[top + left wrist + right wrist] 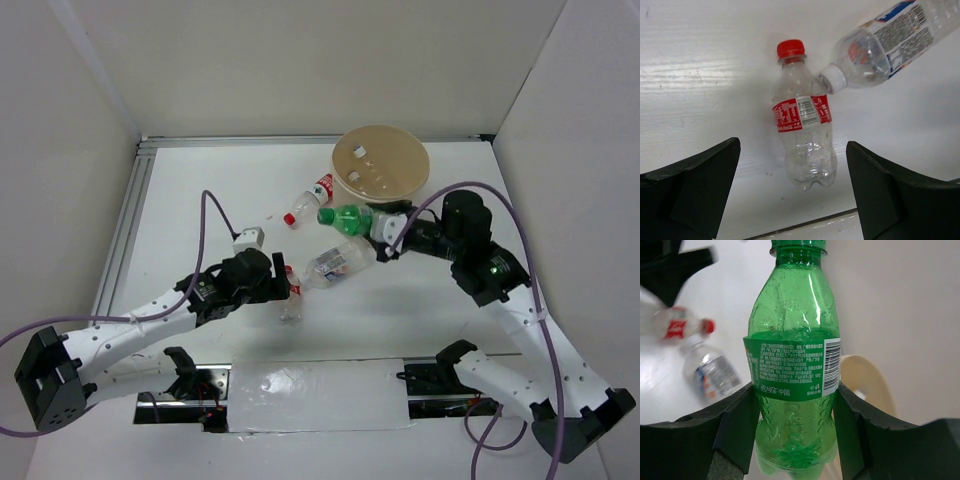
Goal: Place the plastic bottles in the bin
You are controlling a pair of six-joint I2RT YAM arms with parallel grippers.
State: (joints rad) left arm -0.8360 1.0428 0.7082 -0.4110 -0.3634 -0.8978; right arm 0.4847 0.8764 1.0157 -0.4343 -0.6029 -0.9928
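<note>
Right wrist: green bottle (792, 390), top cropped, seemingly clamped by right gripper (795, 410) — left gripper (792, 150) gapes wide.

Green bottle (350, 219) beside tan bin (400, 150); clear bottles (804, 130) flat nearby.

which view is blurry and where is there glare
Right wrist: green bottle sharp with a glare streak on its shoulder, clear bottles behind it blurred. Left wrist: red-capped bottle crisp, soft shadow to its left. Top external: evenly lit, sharp.
</note>
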